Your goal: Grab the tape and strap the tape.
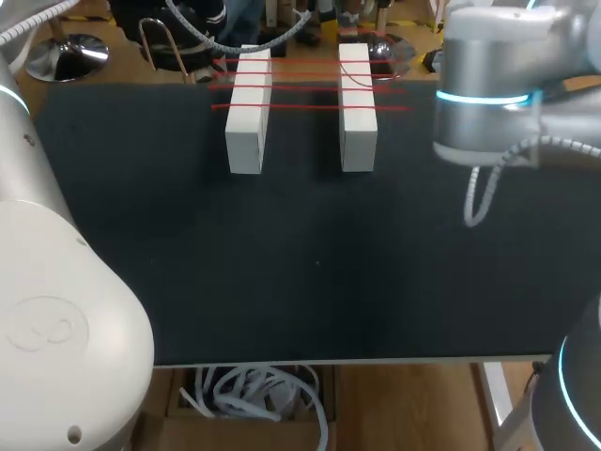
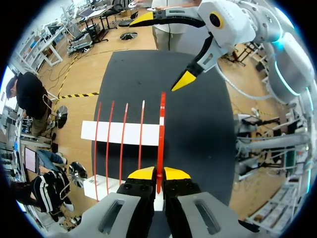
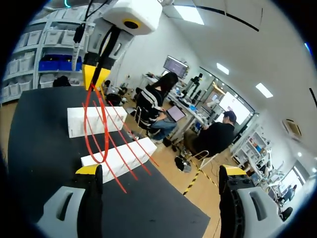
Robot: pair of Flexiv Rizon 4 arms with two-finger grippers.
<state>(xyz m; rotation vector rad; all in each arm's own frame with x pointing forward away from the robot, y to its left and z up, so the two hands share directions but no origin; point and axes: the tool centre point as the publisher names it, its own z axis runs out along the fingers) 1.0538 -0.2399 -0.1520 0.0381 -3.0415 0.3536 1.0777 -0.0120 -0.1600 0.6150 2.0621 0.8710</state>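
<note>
Two white blocks [image 1: 249, 122] [image 1: 357, 132] stand side by side at the back of the black table [image 1: 300, 272], with several red tape strips [image 1: 310, 90] stretched across them. In the left wrist view my left gripper [image 2: 158, 173] is shut on one end of another red tape strip [image 2: 161, 129], which runs out over the far block [image 2: 119, 133] beside the laid strips. My right gripper [image 2: 163, 49] hangs wide open beyond that block, holding nothing. In the right wrist view the tape [image 3: 89, 129] hangs in a loop from my left gripper [image 3: 95, 74], ahead of my open right gripper [image 3: 161, 171].
The table's dark surface stretches bare from the blocks toward the front edge [image 1: 319, 362]. My right arm's body [image 1: 488, 94] hangs over the back right corner. My left arm's white housing [image 1: 56, 310] fills the front left.
</note>
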